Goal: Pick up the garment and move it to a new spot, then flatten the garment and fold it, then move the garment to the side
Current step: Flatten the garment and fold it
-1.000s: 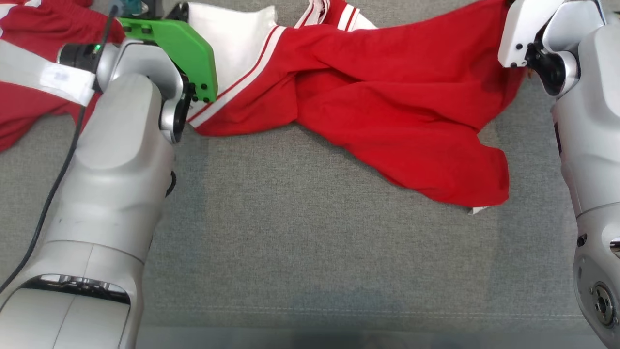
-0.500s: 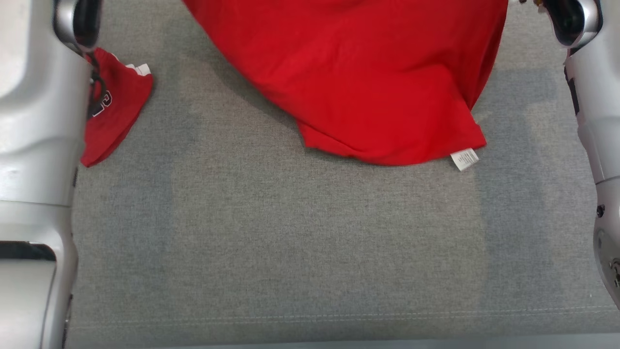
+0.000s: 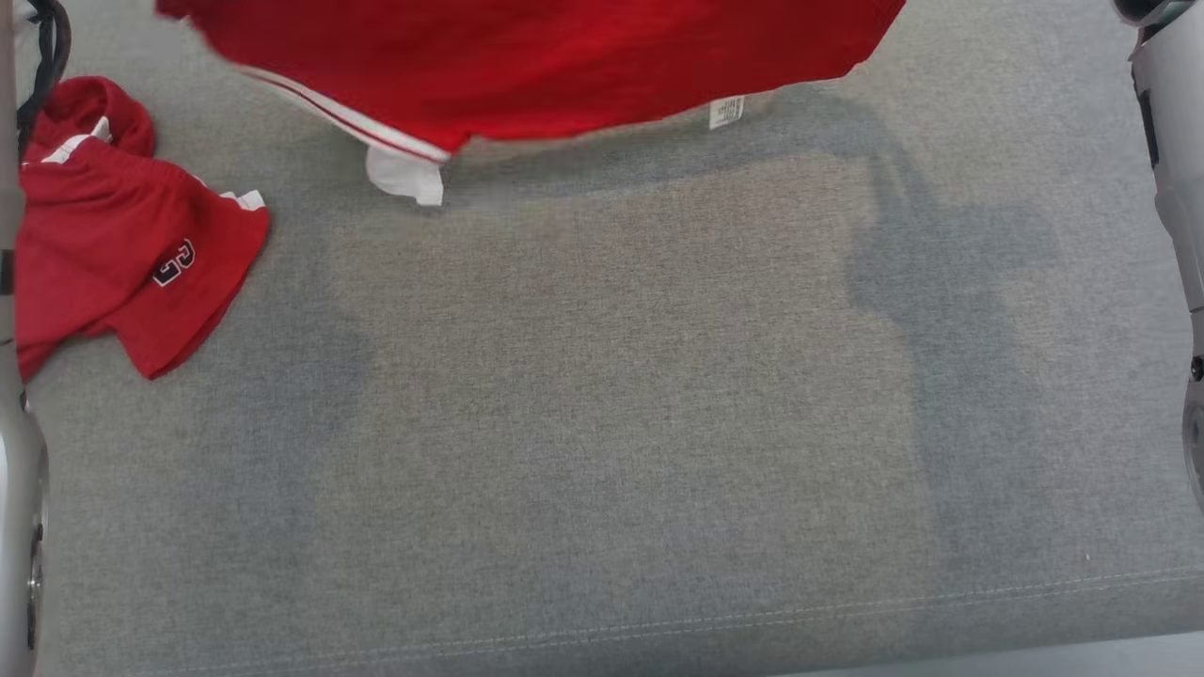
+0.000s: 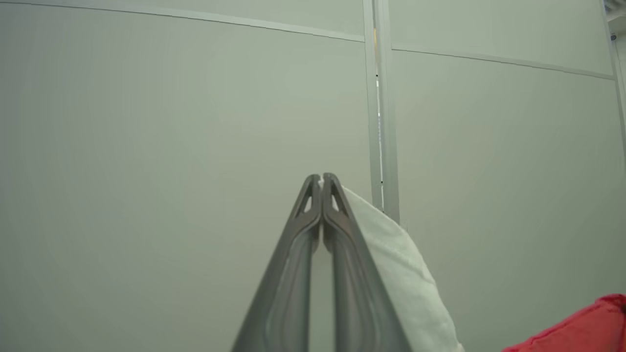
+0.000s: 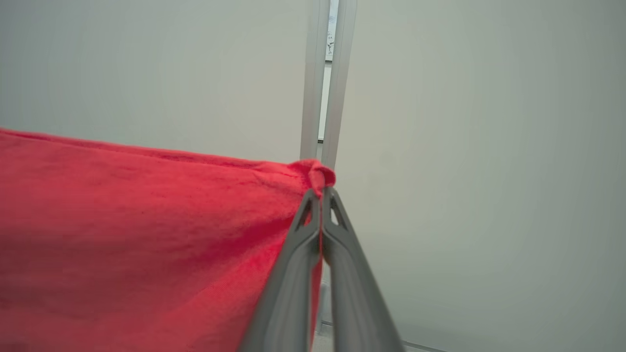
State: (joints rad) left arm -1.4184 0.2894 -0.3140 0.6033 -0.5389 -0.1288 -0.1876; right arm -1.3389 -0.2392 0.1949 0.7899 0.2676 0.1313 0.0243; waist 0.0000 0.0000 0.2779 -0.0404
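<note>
Fingers (image 4: 342, 254) of the left gripper (image 4: 321, 178): pressed together, a white part of the garment (image 4: 401, 264) pinched at the tips and trailing down their right side. Fingers (image 5: 342, 274) of the right gripper (image 5: 321, 191): together as well, clamped on a bunched red edge, with the cloth stretching away to frame left. Pale wall panels (image 4: 146, 146) stand behind both.

Head view: the garment spans the top of the frame, held up between the two grips. Its white-striped corner (image 3: 404, 174) hangs lowest, at upper left; a small label (image 3: 726, 111) shows on the hem. Cannot tell whether the hem touches the grey cloth surface (image 3: 602, 423). A second red garment (image 3: 122, 254) lies crumpled at the left edge, well apart.
</note>
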